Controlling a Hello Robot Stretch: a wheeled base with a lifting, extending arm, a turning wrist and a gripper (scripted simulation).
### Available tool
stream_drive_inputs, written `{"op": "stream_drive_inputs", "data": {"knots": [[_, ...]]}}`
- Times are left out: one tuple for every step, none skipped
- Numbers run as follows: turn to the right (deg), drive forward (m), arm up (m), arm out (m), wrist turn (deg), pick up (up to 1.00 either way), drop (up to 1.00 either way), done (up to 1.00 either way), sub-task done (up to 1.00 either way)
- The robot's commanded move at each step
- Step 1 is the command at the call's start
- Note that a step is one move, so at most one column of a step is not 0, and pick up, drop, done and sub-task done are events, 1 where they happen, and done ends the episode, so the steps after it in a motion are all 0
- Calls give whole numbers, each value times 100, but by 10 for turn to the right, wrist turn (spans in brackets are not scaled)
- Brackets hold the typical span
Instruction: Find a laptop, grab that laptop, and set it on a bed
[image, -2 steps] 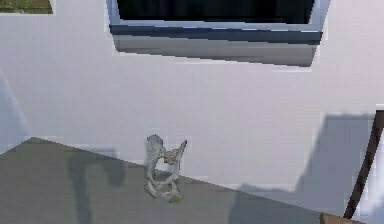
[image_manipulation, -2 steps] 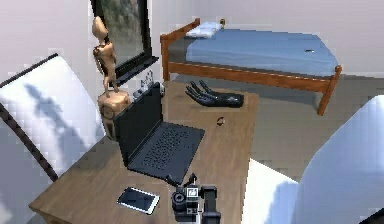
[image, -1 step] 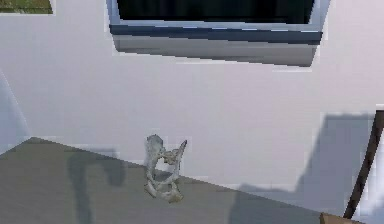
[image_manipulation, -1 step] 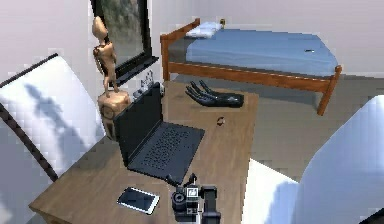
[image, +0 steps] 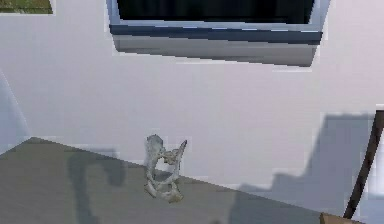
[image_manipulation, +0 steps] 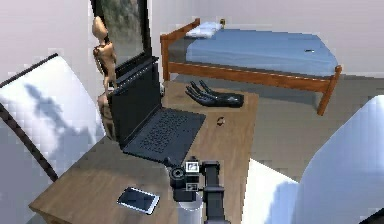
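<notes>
An open black laptop (image_manipulation: 150, 115) stands on a wooden table (image_manipulation: 95, 180), its screen facing the arm side view's right. Beyond the table lies a bed (image_manipulation: 255, 50) with a blue cover, a white pillow and a wooden frame. My arm rises from the bottom edge of the arm side view. The gripper (image_manipulation: 179, 180) sits low over the table's near part, just below the laptop's keyboard. I cannot make out its far end, so I cannot tell whether it holds anything.
A phone (image_manipulation: 138, 200) lies on the table near the gripper, and a dark glove-like thing (image_manipulation: 213, 95) lies at the far end. White chairs (image_manipulation: 50, 110) flank the table. A wooden mannequin (image_manipulation: 103, 55) stands behind the laptop. A small grey sculpture (image: 165, 168) stands on the floor under a window (image: 215, 25).
</notes>
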Motion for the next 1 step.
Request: {"op": "stream_drive_inputs", "data": {"knots": [[0,0,26,0,0,0,0,0,0]]}}
